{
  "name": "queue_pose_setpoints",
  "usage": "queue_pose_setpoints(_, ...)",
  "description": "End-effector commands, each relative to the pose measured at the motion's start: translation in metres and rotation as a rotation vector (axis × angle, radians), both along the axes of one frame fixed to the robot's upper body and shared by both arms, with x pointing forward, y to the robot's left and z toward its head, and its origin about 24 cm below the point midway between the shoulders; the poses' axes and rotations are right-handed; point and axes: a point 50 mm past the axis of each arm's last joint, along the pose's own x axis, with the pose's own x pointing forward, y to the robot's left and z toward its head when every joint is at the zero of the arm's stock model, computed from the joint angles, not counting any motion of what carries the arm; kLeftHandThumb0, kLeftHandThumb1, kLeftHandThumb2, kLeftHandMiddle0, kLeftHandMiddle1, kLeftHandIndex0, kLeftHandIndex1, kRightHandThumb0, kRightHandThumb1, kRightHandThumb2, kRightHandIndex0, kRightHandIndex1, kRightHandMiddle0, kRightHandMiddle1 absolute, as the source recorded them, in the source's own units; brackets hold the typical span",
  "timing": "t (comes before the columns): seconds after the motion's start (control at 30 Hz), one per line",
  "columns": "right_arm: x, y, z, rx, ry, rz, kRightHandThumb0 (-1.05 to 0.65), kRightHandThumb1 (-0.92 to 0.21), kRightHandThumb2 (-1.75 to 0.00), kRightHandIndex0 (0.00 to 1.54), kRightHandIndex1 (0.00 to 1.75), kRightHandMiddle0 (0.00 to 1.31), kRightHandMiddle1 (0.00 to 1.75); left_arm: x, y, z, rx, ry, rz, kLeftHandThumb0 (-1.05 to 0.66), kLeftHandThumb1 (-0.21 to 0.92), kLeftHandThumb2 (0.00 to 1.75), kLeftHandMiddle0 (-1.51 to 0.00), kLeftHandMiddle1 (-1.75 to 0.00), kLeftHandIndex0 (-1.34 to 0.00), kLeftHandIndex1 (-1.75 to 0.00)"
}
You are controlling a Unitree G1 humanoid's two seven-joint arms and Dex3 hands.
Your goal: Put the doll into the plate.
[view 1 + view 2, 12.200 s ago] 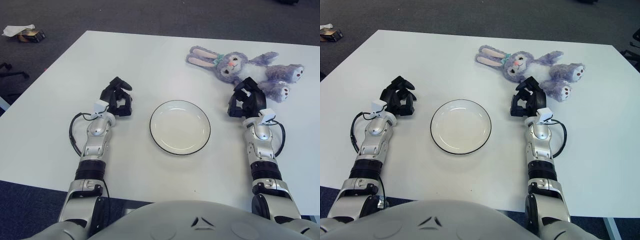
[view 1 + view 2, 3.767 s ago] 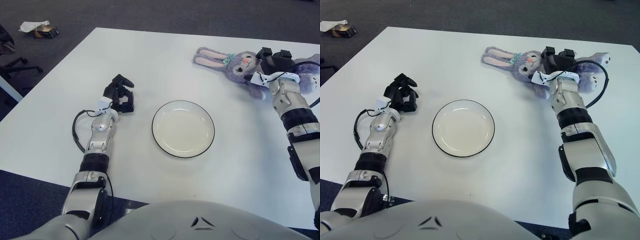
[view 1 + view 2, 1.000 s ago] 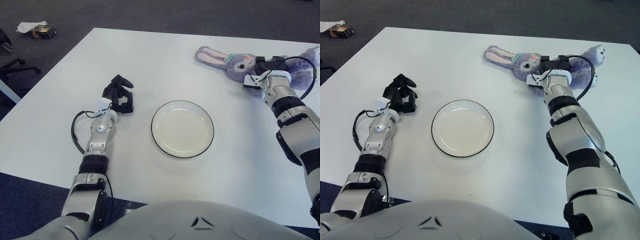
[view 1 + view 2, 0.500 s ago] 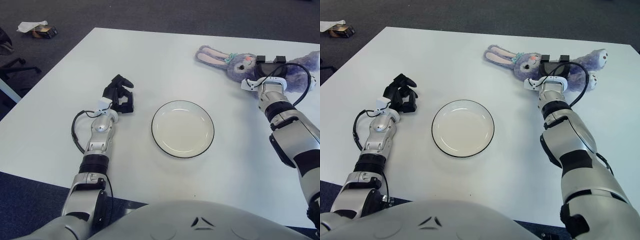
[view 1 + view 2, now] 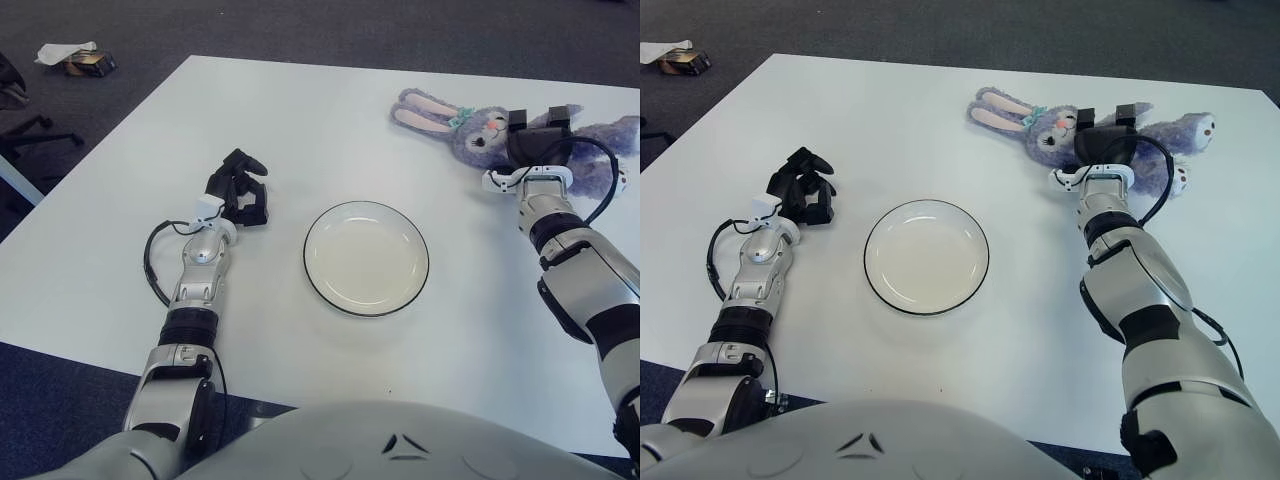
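A purple plush rabbit doll (image 5: pixel 470 128) with pink ears lies on the white table (image 5: pixel 320 120) at the far right, head to the left. My right hand (image 5: pixel 535 140) is closing on the doll's body, just right of its face. It also shows in the right eye view (image 5: pixel 1102 138). An empty white plate (image 5: pixel 366 257) with a dark rim sits in the middle of the table, well left and nearer than the doll. My left hand (image 5: pixel 238 190) rests on the table left of the plate, fingers curled and holding nothing.
The table's far and left edges drop to dark carpet. A small box and paper (image 5: pixel 75 58) lie on the floor at the far left. A chair base (image 5: pixel 15 110) stands at the left edge.
My right hand has moved onto the doll's body and the doll's legs have swung a little. The left arm and the plate have not moved.
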Motion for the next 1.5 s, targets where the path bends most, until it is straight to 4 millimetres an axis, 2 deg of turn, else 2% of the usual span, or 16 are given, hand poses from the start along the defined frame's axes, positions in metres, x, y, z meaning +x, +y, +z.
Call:
queue_pose_setpoints(0.0,-0.0127,-0.0099,-0.0211,0.011,0.070,-0.024,-0.02,-0.29,-1.34,0.42,1.73,0.59,1.73,-0.0183,-0.0021,-0.0336,-0.033,0.124,0.012,-0.01,0.28,1.37,-0.53,-1.75,-0.51,-1.75)
queue_pose_setpoints(0.27,-0.0138,-0.0096,-0.0227,0.152,0.019,-0.025,0.00,-0.04,-1.50,0.84,1.35,0.76,1.75,-0.0177,-0.0019,-0.0339,-0.034,0.123,0.010,-0.01,0.28,1.37,-0.53,-1.75,-0.51,-1.75)
queue_pose_setpoints(0.47,-0.0155,-0.0095,-0.0238,0.247,-0.018,0.010,0.00,0.03,-1.56,0.95,1.27,0.80,1.75,-0.0179,-0.0022,-0.0336,-0.029,0.115,0.014,-0.01,0.28,1.37,-0.53,-1.75,-0.51,-1.75)
queue_pose_setpoints(0.57,-0.0161,-0.0097,-0.0238,0.287,-0.035,0.021,0.00,-0.02,-1.61,0.78,1.59,0.73,1.75,-0.0179,-0.0022,-0.0336,-0.029,0.115,0.014,-0.01,0.28,1.36,-0.52,-1.75,-0.51,-1.75)
queue_pose_setpoints(0.67,-0.0164,-0.0097,-0.0237,0.327,-0.050,0.030,0.00,-0.09,-1.57,0.68,1.69,0.67,1.75,-0.0179,-0.0020,-0.0338,-0.030,0.117,0.013,-0.01,0.29,1.36,-0.52,-1.75,-0.51,-1.75)
queue_pose_setpoints(0.97,-0.0166,-0.0106,-0.0234,0.396,-0.058,0.032,0.00,-0.15,-1.51,0.61,1.74,0.62,1.75,-0.0177,-0.0021,-0.0337,-0.042,0.120,0.010,-0.01,0.29,1.36,-0.52,-1.75,-0.51,-1.75)
queue_pose_setpoints(1.17,-0.0155,-0.0115,-0.0224,0.429,-0.046,0.021,0.00,-0.16,-1.50,0.61,1.74,0.61,1.75,-0.0177,-0.0024,-0.0335,-0.041,0.118,0.012,-0.01,0.29,1.36,-0.52,-1.75,-0.51,-1.75)
queue_pose_setpoints(1.47,-0.0118,-0.0113,-0.0170,0.488,-0.043,0.017,0.00,-0.26,-1.38,0.53,1.73,0.54,1.75,-0.0170,-0.0021,-0.0337,-0.034,0.123,0.011,-0.01,0.28,1.36,-0.52,-1.75,-0.51,-1.75)
